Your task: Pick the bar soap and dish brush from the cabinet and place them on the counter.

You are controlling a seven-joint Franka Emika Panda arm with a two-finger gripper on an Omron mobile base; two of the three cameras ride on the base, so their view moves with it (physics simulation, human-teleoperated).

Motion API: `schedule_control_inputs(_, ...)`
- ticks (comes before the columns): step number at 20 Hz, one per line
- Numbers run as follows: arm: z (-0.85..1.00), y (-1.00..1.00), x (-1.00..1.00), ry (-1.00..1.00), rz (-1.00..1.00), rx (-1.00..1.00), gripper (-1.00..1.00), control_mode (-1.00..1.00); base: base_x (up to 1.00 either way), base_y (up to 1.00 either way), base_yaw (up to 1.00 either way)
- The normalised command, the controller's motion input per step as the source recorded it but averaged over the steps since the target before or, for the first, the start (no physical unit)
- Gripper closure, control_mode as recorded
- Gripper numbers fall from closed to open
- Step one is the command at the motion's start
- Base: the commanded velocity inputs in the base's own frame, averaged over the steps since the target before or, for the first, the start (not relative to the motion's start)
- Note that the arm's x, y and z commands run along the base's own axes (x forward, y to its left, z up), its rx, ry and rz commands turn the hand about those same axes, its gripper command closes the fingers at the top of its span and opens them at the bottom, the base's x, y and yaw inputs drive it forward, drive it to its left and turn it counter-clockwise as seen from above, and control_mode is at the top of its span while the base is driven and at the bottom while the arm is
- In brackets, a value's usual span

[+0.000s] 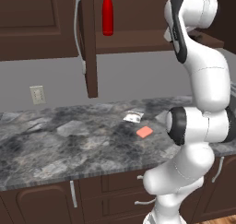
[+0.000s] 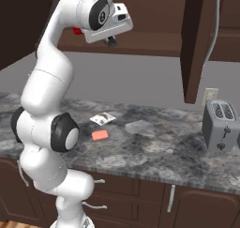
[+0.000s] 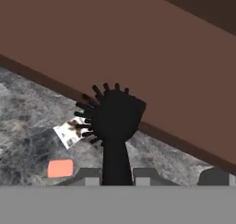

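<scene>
Dish brush point(image 3: 115, 121) sits mid-frame in hand view, handle clamped in the end effector point(image 3: 117, 174), bristled head up against the brown cabinet point(image 3: 138, 57). Bar soap point(image 1: 144, 132) lies on tabletop point(image 1: 55, 144) center-right, beside a whitish packet point(image 1: 133, 117). Right base view adds a toaster point(image 2: 220, 125). Arm reaches high, top of frame.

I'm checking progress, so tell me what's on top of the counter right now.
On the counter lie the bar soap and, just behind it, a small whitish packet. A toaster stands further right. The arm covers part of the counter behind it, so anything there is hidden.
</scene>
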Motion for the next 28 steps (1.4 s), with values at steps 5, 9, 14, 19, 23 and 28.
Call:
schedule_control_inputs(5,-0.13,0.08,-0.72,0.05,0.0,-0.02,1.0,-1.0,0.0,0.0,0.0)
schedule_control_inputs(9,-0.3,0.13,-0.68,0.07,0.0,-0.02,1.0,-1.0,0.0,0.0,0.0)
schedule_control_inputs(14,-0.25,0.15,-0.71,0.08,0.01,-0.02,1.0,-1.0,0.0,0.0,0.0)
schedule_control_inputs(19,-0.16,0.08,-0.72,0.09,0.01,-0.02,1.0,-1.0,0.0,0.0,0.0)
schedule_control_inputs(23,-0.55,0.01,-0.72,0.01,0.04,0.0,1.0,-1.0,0.0,0.0,0.0)
schedule_control_inputs(28,-0.85,0.0,-0.72,-0.1,0.05,0.11,1.0,-1.0,0.0,0.0,0.0)
